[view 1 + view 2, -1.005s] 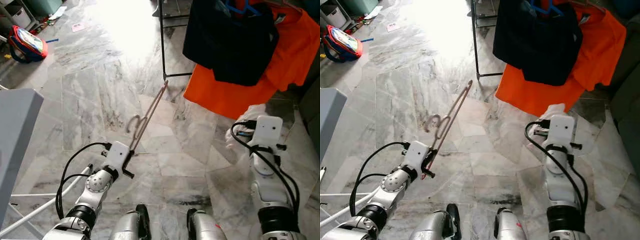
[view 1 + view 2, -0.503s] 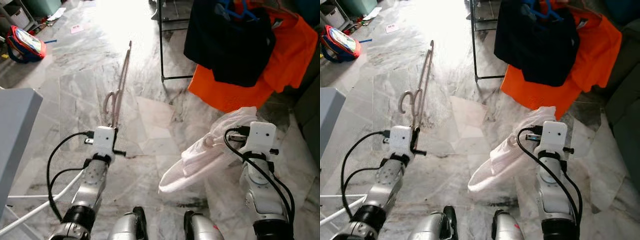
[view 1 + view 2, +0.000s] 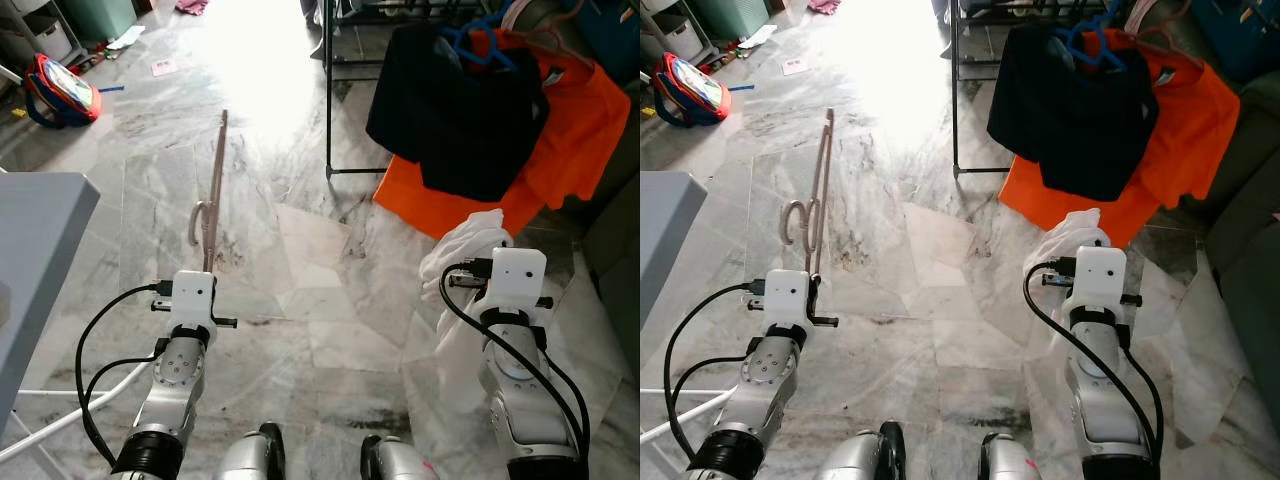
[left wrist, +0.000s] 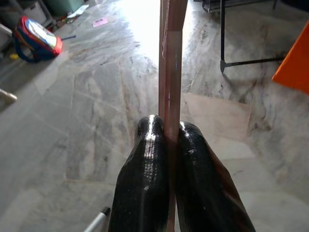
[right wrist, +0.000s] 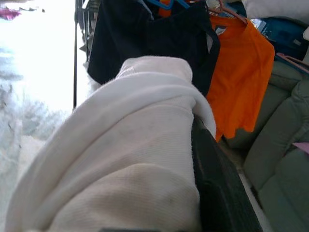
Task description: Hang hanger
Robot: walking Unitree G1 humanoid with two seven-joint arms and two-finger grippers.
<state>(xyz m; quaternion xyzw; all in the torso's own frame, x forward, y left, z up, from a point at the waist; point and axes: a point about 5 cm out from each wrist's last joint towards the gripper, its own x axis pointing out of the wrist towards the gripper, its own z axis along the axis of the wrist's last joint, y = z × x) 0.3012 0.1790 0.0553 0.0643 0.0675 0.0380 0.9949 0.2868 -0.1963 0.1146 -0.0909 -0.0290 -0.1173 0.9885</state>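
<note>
The setting was a lived-in home, in a room used for drying or storing laundry. Grey-veined marble tiles covered the floor, washed with strong daylight at the far end. A black metal rack stood on them, hung with a black garment and an orange T-shirt on hangers. A red and blue child's bag lay by the wall beside scattered papers and a storage box. A grey-green sofa sat next to the rack.
</note>
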